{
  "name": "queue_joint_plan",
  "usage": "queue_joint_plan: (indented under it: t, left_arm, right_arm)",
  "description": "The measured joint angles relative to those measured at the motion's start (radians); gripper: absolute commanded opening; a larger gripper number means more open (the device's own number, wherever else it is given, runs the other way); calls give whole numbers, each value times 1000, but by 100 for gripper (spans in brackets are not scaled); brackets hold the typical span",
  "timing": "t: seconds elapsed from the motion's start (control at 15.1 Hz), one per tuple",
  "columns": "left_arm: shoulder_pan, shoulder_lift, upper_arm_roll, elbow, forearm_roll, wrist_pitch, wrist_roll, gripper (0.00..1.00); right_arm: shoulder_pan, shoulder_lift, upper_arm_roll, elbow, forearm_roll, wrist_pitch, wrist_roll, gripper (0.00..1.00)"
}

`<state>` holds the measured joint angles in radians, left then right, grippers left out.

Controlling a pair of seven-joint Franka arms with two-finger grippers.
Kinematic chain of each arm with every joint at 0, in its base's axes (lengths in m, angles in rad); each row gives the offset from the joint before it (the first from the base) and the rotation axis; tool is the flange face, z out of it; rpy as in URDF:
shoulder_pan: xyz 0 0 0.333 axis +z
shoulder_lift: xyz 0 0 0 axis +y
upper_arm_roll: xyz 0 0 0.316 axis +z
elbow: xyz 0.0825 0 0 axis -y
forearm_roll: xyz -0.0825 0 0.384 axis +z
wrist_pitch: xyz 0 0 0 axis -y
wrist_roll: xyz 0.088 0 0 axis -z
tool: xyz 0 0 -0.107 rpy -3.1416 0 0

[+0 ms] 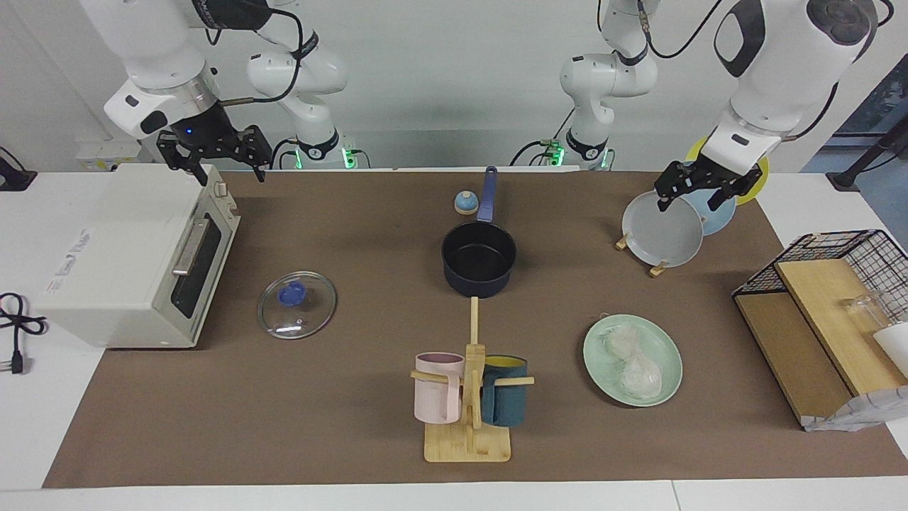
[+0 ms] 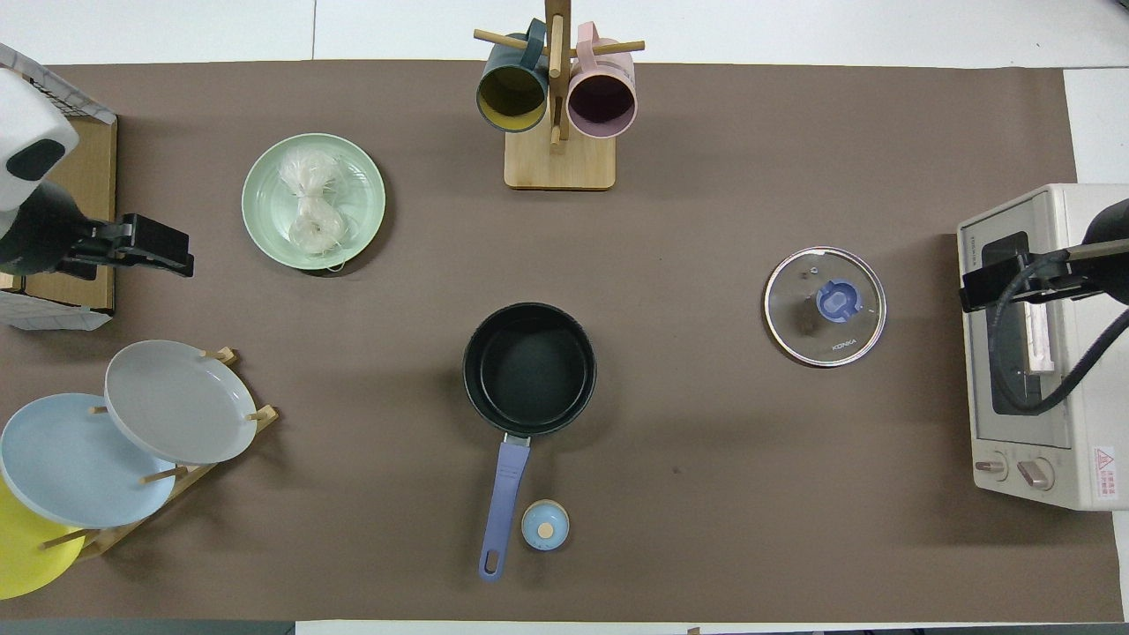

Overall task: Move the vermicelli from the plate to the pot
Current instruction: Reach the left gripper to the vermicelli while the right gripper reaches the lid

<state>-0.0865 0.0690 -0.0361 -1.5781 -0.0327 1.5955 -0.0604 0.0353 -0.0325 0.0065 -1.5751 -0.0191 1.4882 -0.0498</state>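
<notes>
The mint-green plate [image 1: 594,342] lies toward the left arm's end of the table and holds two whitish vermicelli clumps [image 1: 633,363]. It also shows in the overhead view [image 2: 265,181] with the vermicelli [image 2: 310,201]. The dark pot [image 1: 479,257] stands empty mid-table, nearer to the robots than the plate, its blue handle [image 2: 504,494] pointing toward the robots. My left gripper [image 1: 688,201] is open and empty, raised over the plate rack; it also shows in the overhead view [image 2: 176,254]. My right gripper [image 1: 228,172] is open and empty above the toaster oven.
A rack with grey [image 1: 663,231], light blue and yellow plates stands near the left arm. A mug tree [image 1: 468,397] with pink and teal mugs, a glass lid [image 1: 296,305], a toaster oven [image 1: 135,255], a small blue knob [image 1: 465,204] and a wire-and-wood shelf [image 1: 823,319] are also here.
</notes>
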Motion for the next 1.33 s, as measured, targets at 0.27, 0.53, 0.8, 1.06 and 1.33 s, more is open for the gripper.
queue_joint_plan:
  t: [0.27, 0.53, 0.8, 1.06, 1.33]
  left_arm:
    - [0, 111, -5, 0, -4, 97, 0, 100]
    - [-5, 218, -13, 0, -5, 213, 2, 100]
    - [-18, 317, -15, 1, -7, 334, 2, 100]
    - [-21, 401, -16, 3, -8, 439, 26, 100]
    - [-26, 439, -16, 4, -8, 514, 63, 100]
  right_arm:
    - [2, 1, 7, -24, 0, 38, 0, 100]
    - [3, 9, 11, -81, 0, 115, 0, 100]
    - [4, 43, 11, -96, 0, 156, 0, 100]
    - [5, 128, 11, -124, 0, 296, 0, 100]
    - [5, 199, 11, -250, 0, 520, 0, 100]
